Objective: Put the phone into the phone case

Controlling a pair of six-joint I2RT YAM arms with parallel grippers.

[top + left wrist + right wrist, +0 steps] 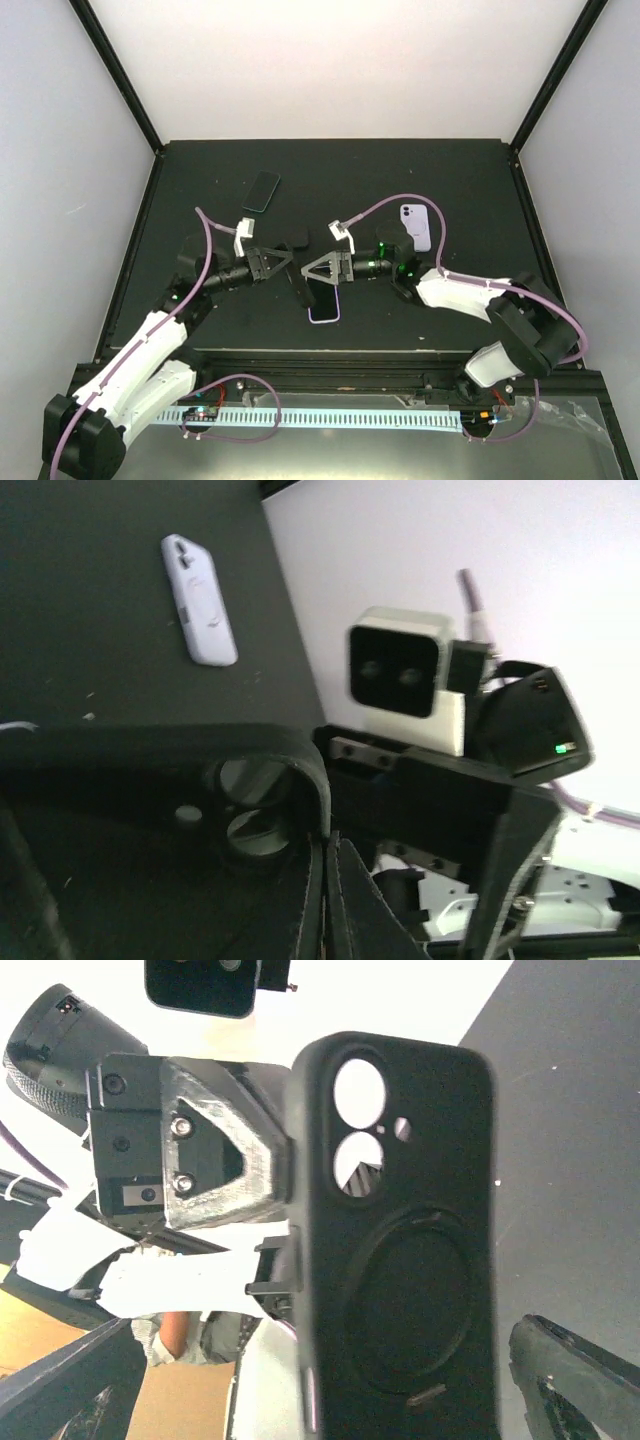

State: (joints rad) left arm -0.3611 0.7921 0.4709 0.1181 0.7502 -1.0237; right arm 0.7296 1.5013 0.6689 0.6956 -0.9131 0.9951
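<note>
Now | left gripper [288, 268] clamps phone case [400, 1240] | right gripper [309, 270] grip unclear, finger hidden

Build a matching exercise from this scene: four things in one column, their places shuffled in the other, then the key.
Things
1. black case
2. pale lilac handset
3. dark teal handset
4. lilac-rimmed phone

Places
A. flat on the table, back left
B. flat on the table, closest to its near edge
C. off the table, pinched by the left gripper
D. flat on the table, right side

Pairs: 1-C, 2-D, 3-A, 4-B.
</note>
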